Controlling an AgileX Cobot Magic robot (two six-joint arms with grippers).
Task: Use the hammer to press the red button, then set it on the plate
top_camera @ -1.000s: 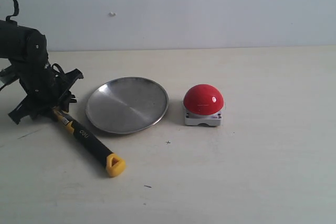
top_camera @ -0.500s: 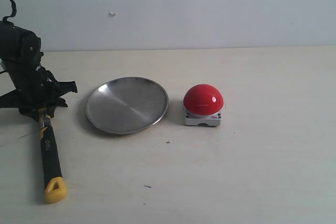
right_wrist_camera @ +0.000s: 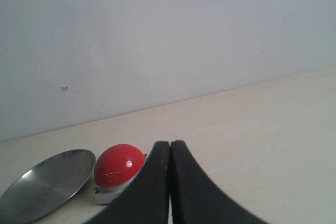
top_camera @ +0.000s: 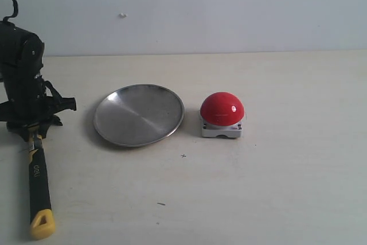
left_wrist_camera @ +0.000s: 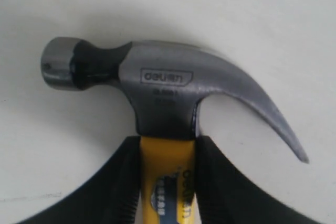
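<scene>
Your left gripper (left_wrist_camera: 167, 148) is clamped on the hammer (left_wrist_camera: 160, 85) just behind its head; lift straight up before carrying it toward the red button (top_camera: 222, 109).

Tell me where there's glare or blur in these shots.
Exterior view: a small white highlight on the red button, soft sheen on the plate. Left wrist view: the hammer looks slightly soft, evenly lit. Right wrist view: the right gripper is a dark silhouette.

Plain pale grey-white wall (top_camera: 229, 10) fills the upper third of the frame, bearing one small speck (top_camera: 122, 15) at upper left; below it, a cream desk (top_camera: 287, 187) under soft, even light.
</scene>
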